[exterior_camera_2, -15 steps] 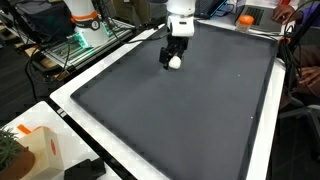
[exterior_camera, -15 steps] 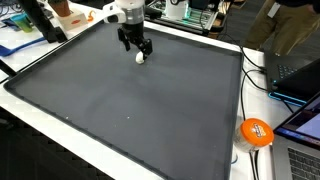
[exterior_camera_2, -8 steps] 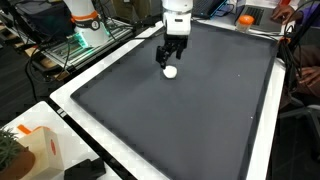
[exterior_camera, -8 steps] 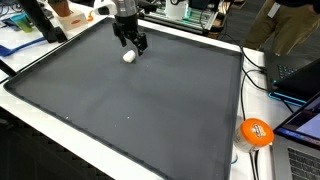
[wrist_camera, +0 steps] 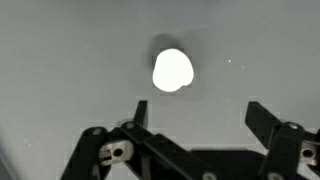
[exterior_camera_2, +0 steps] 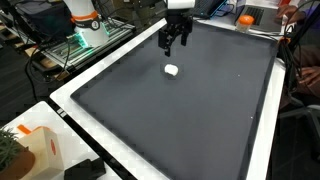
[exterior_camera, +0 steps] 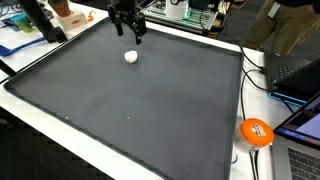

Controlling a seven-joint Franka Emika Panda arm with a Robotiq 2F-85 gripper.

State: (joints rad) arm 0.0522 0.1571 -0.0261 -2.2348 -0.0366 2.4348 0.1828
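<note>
A small white round object [exterior_camera: 130, 56] lies alone on the dark grey mat [exterior_camera: 150, 110]; it also shows as the white object [exterior_camera_2: 171, 70] and, seen from above, the white object [wrist_camera: 172, 70]. My gripper [exterior_camera: 132, 35] hangs open in the air above and just behind it, touching nothing. In an exterior view the gripper [exterior_camera_2: 174, 42] is well clear of the mat. In the wrist view the gripper [wrist_camera: 196, 110] has its two black fingers spread wide with only bare mat between them.
The mat has a dark border [exterior_camera: 200, 40]. An orange round object [exterior_camera: 256, 131] and laptops [exterior_camera: 300, 70] sit beyond one edge. A white box [exterior_camera_2: 35, 150] and another robot base [exterior_camera_2: 85, 25] stand off the mat's other sides.
The gripper, which was down around the white object a second ago, has risen and drawn back. The white object stays on the mat, free of the fingers.
</note>
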